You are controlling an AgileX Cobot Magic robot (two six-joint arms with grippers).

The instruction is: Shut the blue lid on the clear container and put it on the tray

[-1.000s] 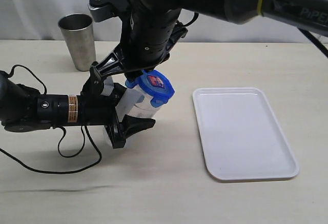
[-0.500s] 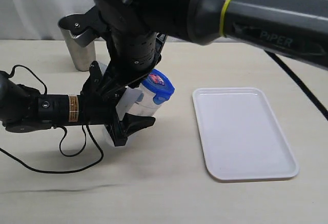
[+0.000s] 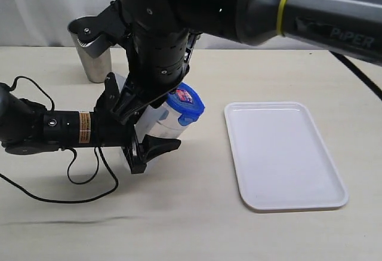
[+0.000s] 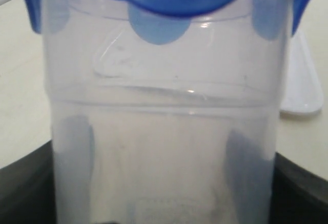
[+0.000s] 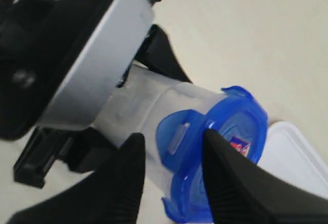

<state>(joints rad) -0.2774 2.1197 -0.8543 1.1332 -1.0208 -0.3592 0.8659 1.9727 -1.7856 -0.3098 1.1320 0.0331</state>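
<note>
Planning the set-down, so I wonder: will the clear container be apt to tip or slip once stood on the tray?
Probably tippy: the clear container is tall and narrow. Likely light, since it looks empty. Its smooth walls may slide on the glossy tray.

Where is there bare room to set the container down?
The white tray is wholly bare; so is the table between it and the clear container. Crowded: left gripper and right gripper at that container, steel tumbler behind.
</note>
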